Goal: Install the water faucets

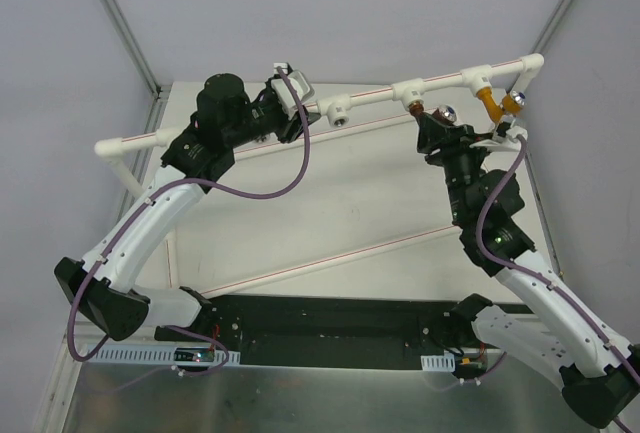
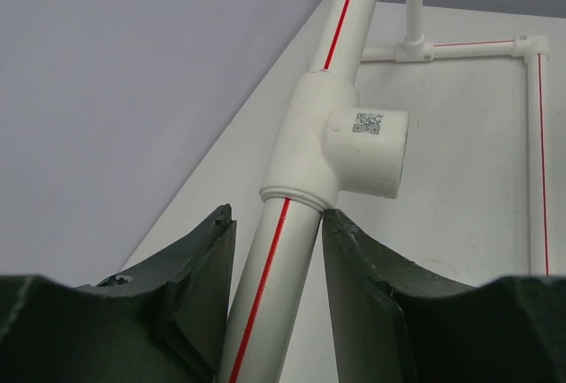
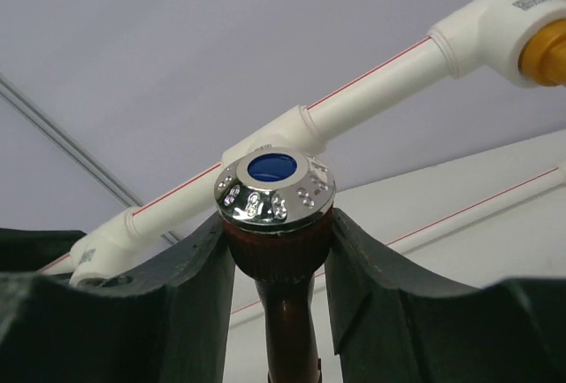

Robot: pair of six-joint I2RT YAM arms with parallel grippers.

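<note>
- Black base plate (image 1: pixel 330 318): lies along the near edge at 6 o'clock in the overhead view and carries both arm bases.
- Tabletop (image 1: pixel 350 203): white, with thin red-striped white pipes over it.
- Left fingers (image 2: pixel 205 268): at 11 o'clock over the tabletop, one on each side of the white pipe (image 2: pixel 276 250), just short of a tee socket (image 2: pixel 363 149) that bears a small printed code. One finger lies against the pipe and a thin gap shows beside the other. Whether they grip it cannot be told.
- Right fingers (image 3: pixel 199 268): at 1 o'clock, pinching the reddish-brown faucet (image 3: pixel 276 255) by its neck, directly under its cap.
- Reddish-brown faucet: held between the right fingers, just beside the pipe and on its near side. The round cap (image 3: pixel 274 190) is shiny silver with a blue centre and points towards the wrist camera. In the overhead view the other end reaches a tee on the pipe. Whether it is seated there cannot be told.
- White pipe: has a red stripe along its length and runs from 10 o'clock to 2 o'clock above the far edge of the tabletop, with several tee sockets spaced along it.
- Orange-yellow faucet (image 1: pixel 489 103): at 2 o'clock, joined to a tee near the pipe's far right end and well clear of both sets of fingers. Its shiny end (image 1: pixel 516 102) sits on the near side of the pipe.
</note>
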